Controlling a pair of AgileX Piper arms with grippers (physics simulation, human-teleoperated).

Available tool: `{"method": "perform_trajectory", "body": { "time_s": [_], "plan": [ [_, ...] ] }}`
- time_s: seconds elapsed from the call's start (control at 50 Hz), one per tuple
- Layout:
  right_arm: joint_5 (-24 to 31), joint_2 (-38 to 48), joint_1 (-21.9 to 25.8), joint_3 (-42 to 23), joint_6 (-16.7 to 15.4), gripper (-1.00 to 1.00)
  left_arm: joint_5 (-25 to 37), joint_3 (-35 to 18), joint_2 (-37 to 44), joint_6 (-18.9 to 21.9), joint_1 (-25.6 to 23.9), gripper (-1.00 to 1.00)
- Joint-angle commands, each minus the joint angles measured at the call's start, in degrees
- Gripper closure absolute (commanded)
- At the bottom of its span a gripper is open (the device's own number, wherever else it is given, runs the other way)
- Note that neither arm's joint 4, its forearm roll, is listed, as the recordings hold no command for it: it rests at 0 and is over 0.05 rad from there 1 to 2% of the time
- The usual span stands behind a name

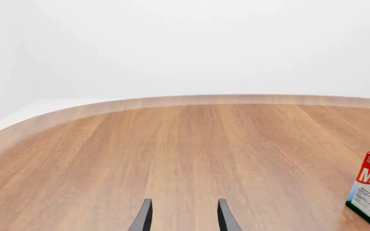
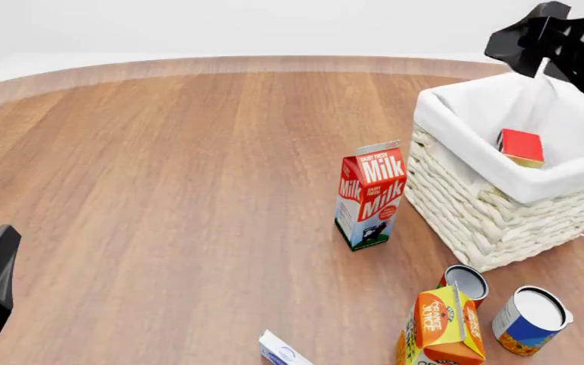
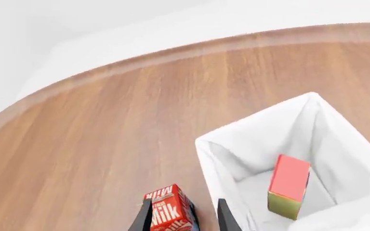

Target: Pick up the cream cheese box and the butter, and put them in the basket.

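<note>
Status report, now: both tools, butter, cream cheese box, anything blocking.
Left tool open, empty, low over bare table. Right tool open, empty, above the basket. Butter in basket. Cream cheese box on table at near edge, untouched. Nothing blocking it.

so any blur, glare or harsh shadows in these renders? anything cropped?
Front view: sharp, flat lighting, only soft shadows under the milk carton and basket; cream cheese box cropped at the bottom edge. Left wrist view: no glare, milk carton cropped at the frame edge. Right wrist view: butter soft inside the basket, some blur.
</note>
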Motion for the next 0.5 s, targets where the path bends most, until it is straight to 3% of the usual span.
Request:
{"method": "perform_trajectory", "body": {
  "time_s": [0.02, 0.34, 0.5],
  "plan": [
    [4.9, -1.8, 8.9, -3.7, -3.4, -1.0, 0.0, 0.0, 0.0, 0.0, 0.0, -1.0],
    [8.6, -2.5, 19.1, -6.5, -6.8, -1.0, 0.0, 0.0, 0.0, 0.0, 0.0, -1.0],
    [8.0, 0.7, 26.6, -7.2, -8.1, -1.0, 0.0, 0.0, 0.0, 0.0, 0.0, -1.0]
  ]
}}
